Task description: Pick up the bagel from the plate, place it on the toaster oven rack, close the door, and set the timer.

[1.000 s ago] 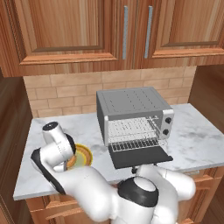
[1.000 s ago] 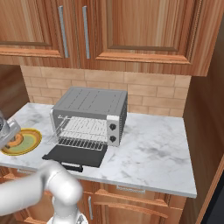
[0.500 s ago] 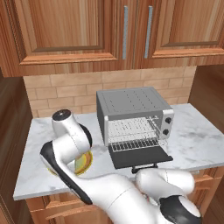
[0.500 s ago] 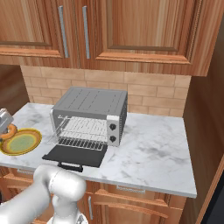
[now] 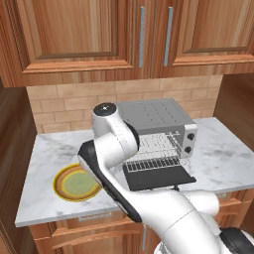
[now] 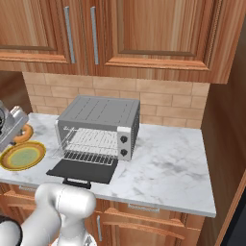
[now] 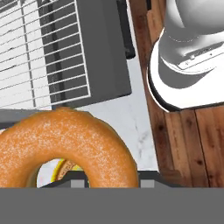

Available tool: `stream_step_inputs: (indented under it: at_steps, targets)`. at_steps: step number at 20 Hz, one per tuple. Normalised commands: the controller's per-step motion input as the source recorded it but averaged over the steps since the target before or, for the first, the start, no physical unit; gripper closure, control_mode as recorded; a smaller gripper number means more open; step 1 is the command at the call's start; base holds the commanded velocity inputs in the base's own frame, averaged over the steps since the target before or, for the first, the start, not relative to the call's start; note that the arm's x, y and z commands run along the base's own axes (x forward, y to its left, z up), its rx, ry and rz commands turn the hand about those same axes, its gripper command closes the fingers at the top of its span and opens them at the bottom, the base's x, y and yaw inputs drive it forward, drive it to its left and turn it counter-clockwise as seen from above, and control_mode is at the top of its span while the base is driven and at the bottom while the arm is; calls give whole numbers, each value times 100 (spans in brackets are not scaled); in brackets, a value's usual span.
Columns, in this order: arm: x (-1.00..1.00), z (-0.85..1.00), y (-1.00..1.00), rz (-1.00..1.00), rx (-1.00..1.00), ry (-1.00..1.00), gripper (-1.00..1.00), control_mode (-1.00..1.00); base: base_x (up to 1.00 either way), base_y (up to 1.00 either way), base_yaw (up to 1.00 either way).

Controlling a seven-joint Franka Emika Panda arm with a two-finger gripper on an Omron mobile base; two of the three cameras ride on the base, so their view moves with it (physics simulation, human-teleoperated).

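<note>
A: Marble counter [image 5: 218, 158] under wooden cabinets, brick wall behind, and the toaster oven [image 6: 98, 126] sits in the middle with its door [image 6: 82, 171] folded down flat.

B: And the gripper [image 6: 10, 126] is up off the counter at the left edge of the right base view, clamped tight on the bagel [image 7: 61, 146]. You can see the golden ring bulging at its side there, and in the hand view it is pinned right against the claw.

A: Below the claw, the plate [image 5: 77, 183] lies on the marble with nothing on it, just its yellow rim and green centre.

B: Beyond the claw, toward the oven, the toaster oven rack [image 7: 39, 57] is bare wire over the open door.

A: A second ago the arm was bent low over the plate. It has since risen and swung toward the oven, bagel lifted clear of the dish.

B: The oven and door haven't moved.
</note>
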Motion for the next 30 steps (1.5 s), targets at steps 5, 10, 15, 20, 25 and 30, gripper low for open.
stream_step_inputs:
  at_steps: [5,10,15,20,25,30]
  targets:
    - [8,7,-93,-11,0,0,100,-100,0,0,0]
    - [18,-3,-81,-6,0,0,100,-100,0,0,0]
    - [32,-13,-48,0,0,0,100,-100,0,0,0]
    - [34,-27,-26,0,0,0,100,-100,0,0,0]
    - [24,-33,-18,0,0,0,100,-100,0,0,0]
    - [15,-25,-23,0,0,0,100,-100,0,0,0]
